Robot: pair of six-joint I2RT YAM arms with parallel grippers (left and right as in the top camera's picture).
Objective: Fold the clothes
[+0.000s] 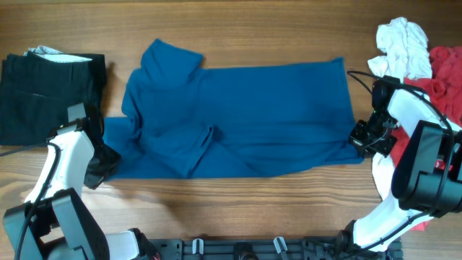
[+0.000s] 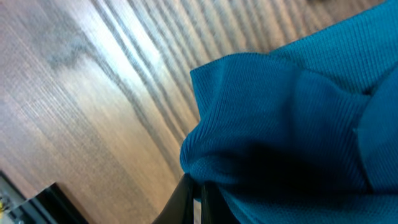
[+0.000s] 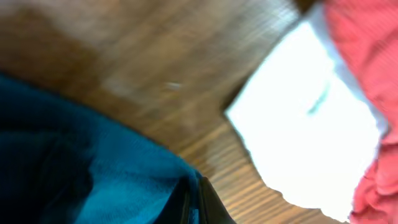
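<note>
The large deep-blue shirt (image 1: pixel 238 115) lies spread across the middle of the table, its left part folded over on itself. My left gripper (image 1: pixel 107 157) is shut on the shirt's lower left corner (image 2: pixel 261 124). My right gripper (image 1: pixel 359 137) is shut on the shirt's lower right corner (image 3: pixel 93 174). A folded black garment (image 1: pixel 50 97) lies at the far left. A crumpled white garment (image 1: pixel 401 47) and a red one (image 1: pixel 447 79) lie at the far right; both show in the right wrist view, white (image 3: pixel 311 137) and red (image 3: pixel 367 56).
The wooden table (image 1: pixel 238 202) runs bare along its front edge below the shirt. A black rail (image 1: pixel 238 249) with the arm bases sits at the bottom edge.
</note>
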